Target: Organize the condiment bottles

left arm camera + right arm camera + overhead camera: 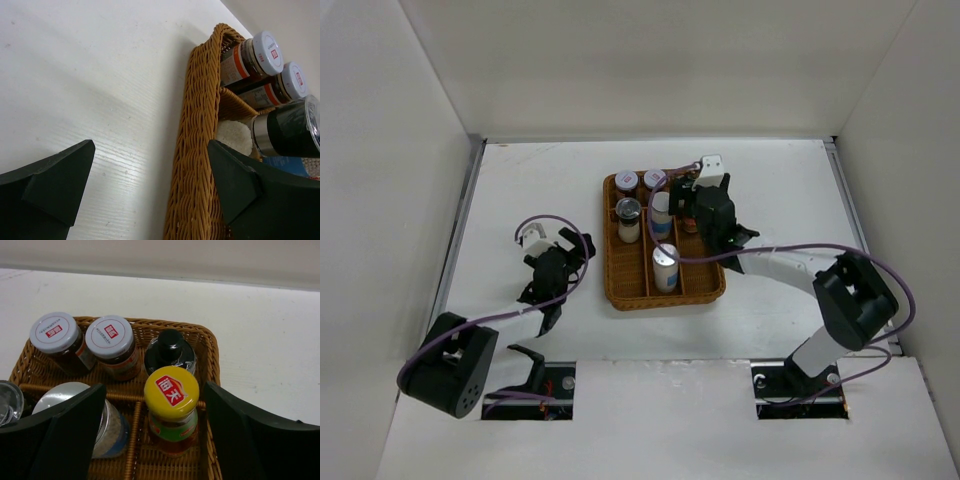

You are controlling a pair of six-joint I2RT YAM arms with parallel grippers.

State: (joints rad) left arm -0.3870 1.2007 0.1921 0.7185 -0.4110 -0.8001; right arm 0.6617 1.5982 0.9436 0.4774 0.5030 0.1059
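**Right gripper spread around the yellow-capped bottle**

I am watching the right gripper (155, 390) hanging wide open over the brown wicker tray (212, 347). Its dark fingers (65, 435) are flanking the red sauce bottle with the yellow cap (171, 390), with gaps showing on both sides. That bottle is standing upright, long axis vertical, cap pointing up at the wrist camera. Just beyond the fingertips, the black-capped bottle (170, 347) and two white-lidded jars (54, 332) are standing upright too. A silver-topped cylinder (75, 397) is sitting against one finger. The left gripper (150, 145) is hovering wide open and empty, with the tray's wall close beside one finger.
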